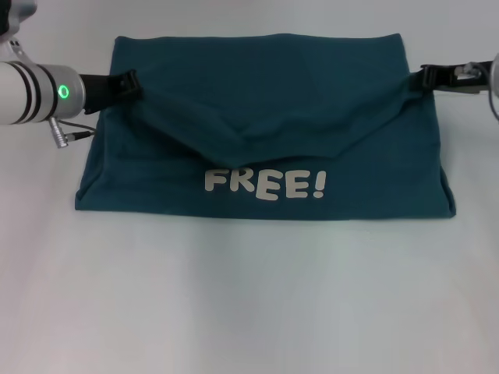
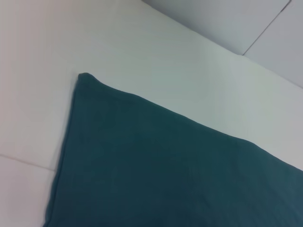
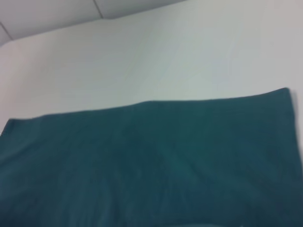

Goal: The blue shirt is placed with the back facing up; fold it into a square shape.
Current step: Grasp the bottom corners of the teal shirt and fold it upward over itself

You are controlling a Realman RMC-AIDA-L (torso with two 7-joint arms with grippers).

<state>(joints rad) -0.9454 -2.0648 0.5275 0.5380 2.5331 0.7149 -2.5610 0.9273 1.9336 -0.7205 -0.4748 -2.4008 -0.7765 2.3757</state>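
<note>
The blue shirt [image 1: 265, 93] lies across the white table as a wide teal band, with white "FREE!" lettering [image 1: 263, 185] showing on its near part. A top layer hangs between two pinched points and sags to a point in the middle, just above the lettering. My left gripper [image 1: 129, 82] is shut on that layer at the shirt's left edge. At the right edge my right gripper [image 1: 425, 77] is shut on it as well. In the left wrist view the shirt [image 2: 156, 175] shows a plain far corner, and in the right wrist view the shirt [image 3: 151, 161] shows its straight far edge.
The white table [image 1: 249, 304] stretches out in front of the shirt and on both sides. A table seam and a grey floor strip [image 2: 227, 19] lie beyond the far edge.
</note>
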